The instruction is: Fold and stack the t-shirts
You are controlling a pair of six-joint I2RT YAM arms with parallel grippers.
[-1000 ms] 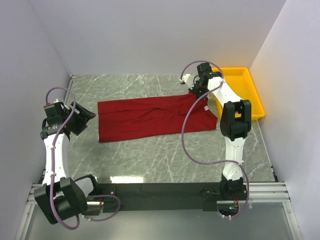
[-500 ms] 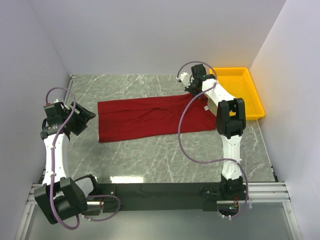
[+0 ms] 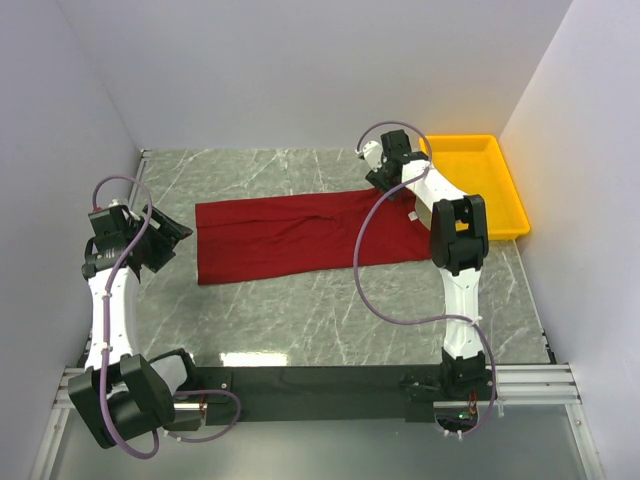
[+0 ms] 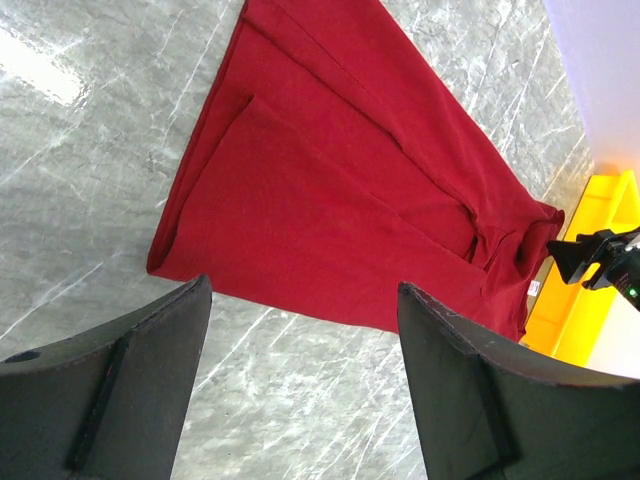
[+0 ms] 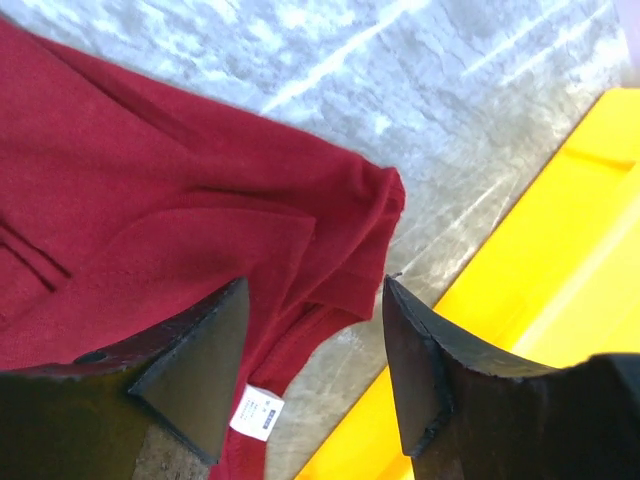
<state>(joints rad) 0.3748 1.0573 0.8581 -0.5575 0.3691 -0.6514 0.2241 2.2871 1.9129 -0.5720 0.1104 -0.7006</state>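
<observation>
The dark red t-shirt (image 3: 300,235) lies flat across the marble table, folded into a long band. In the right wrist view its collar end (image 5: 150,200) is slightly rumpled and a small white tag (image 5: 257,411) shows. My right gripper (image 3: 383,180) hovers over the shirt's far right corner. Its jaws (image 5: 315,290) are open, with cloth and table showing between them and nothing held. My left gripper (image 3: 178,238) is off the shirt's left end. It stands wide open (image 4: 305,300) above bare marble just short of the shirt's hem (image 4: 350,200).
A yellow plastic tray (image 3: 505,190) sits at the back right, close beside the shirt's collar end (image 5: 570,290). White walls close in the table on the left, back and right. Grey marble (image 3: 330,320) lies between the shirt and the arm bases.
My right gripper has opened and let go of the shirt's far right corner, after shifting slightly left. The left arm has not moved.
</observation>
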